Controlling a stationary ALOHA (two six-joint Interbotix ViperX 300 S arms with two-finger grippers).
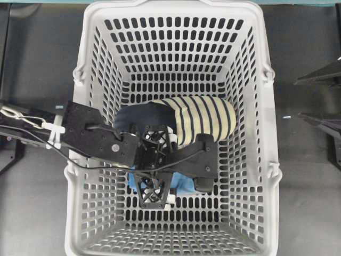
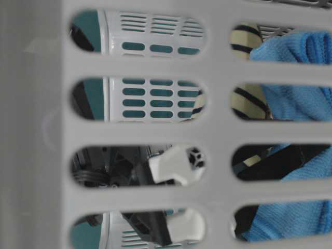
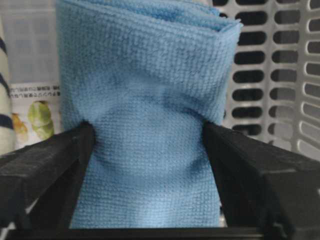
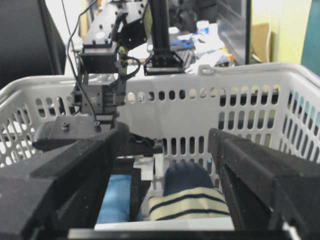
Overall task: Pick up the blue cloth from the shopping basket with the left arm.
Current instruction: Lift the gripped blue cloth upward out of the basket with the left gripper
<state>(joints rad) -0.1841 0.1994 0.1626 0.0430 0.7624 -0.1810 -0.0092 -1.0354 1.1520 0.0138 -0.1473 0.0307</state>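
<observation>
The blue cloth (image 3: 145,115) hangs folded between my left gripper's black fingers (image 3: 47,165), which pinch it from both sides. In the overhead view my left gripper (image 1: 160,170) reaches down into the front half of the grey shopping basket (image 1: 80,112), and the cloth (image 1: 185,186) shows under it. The table-level view shows the cloth (image 2: 301,98) through the basket slots, with a white fingertip (image 2: 176,163) beside it. My right gripper (image 1: 322,101) is open and empty outside the basket's right wall. Its view (image 4: 165,165) looks over the rim at the cloth (image 4: 116,200).
A navy and cream striped fabric item (image 1: 200,118) lies in the basket's middle, touching the left gripper's far side; it also shows in the right wrist view (image 4: 192,202). A printed packet (image 3: 35,110) stands behind the cloth. The basket walls (image 3: 280,80) are close around.
</observation>
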